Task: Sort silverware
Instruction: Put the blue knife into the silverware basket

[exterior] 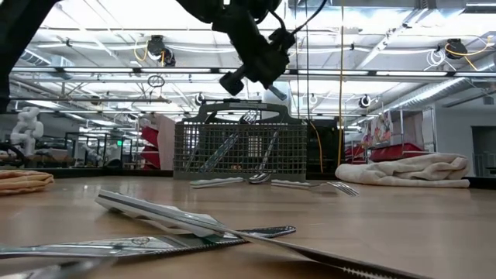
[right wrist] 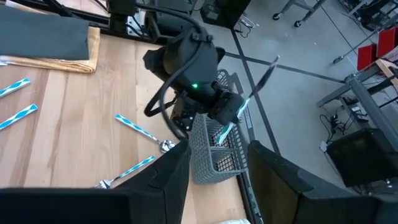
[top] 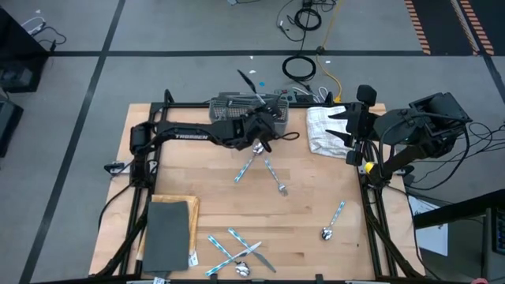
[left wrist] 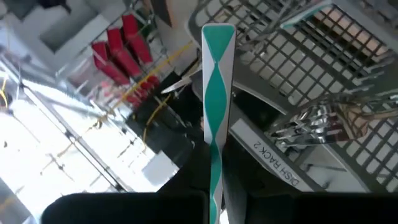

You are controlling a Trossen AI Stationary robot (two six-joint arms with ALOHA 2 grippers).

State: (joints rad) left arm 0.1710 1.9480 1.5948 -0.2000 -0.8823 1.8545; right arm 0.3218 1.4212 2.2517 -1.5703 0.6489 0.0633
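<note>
A grey mesh basket (top: pixel 230 105) (exterior: pixel 240 147) stands at the table's far edge with some silverware (left wrist: pixel 314 118) upright in it. My left gripper (top: pixel 259 114) (right wrist: pixel 236 111) hangs over the basket, shut on one piece of silverware (left wrist: pixel 217 93) with a blue-and-white patterned handle. Its thin metal end (right wrist: pixel 267 70) sticks up toward the far side. More silverware lies flat on the wood: two pieces (top: pixel 246 169) (top: pixel 277 178) in front of the basket, one (top: pixel 333 221) at the right, several (top: pixel 237 254) at the near edge. My right gripper (top: pixel 347 130) (right wrist: pixel 214 186) waits open, raised at the right. My left gripper pinches the piece's patterned handle (left wrist: pixel 215 180) between its two fingers. The fingers lie across the piece. The piece is lifted clear and tilted, its handle end (left wrist: pixel 218 34) toward the basket and its metal end (top: pixel 245 77) up and away.
A white folded towel (top: pixel 325 130) (exterior: pixel 411 169) lies to the right of the basket, under my right arm. A dark mat on a tan board (top: pixel 170 230) sits at the near left. Bare wood shows in the table's middle.
</note>
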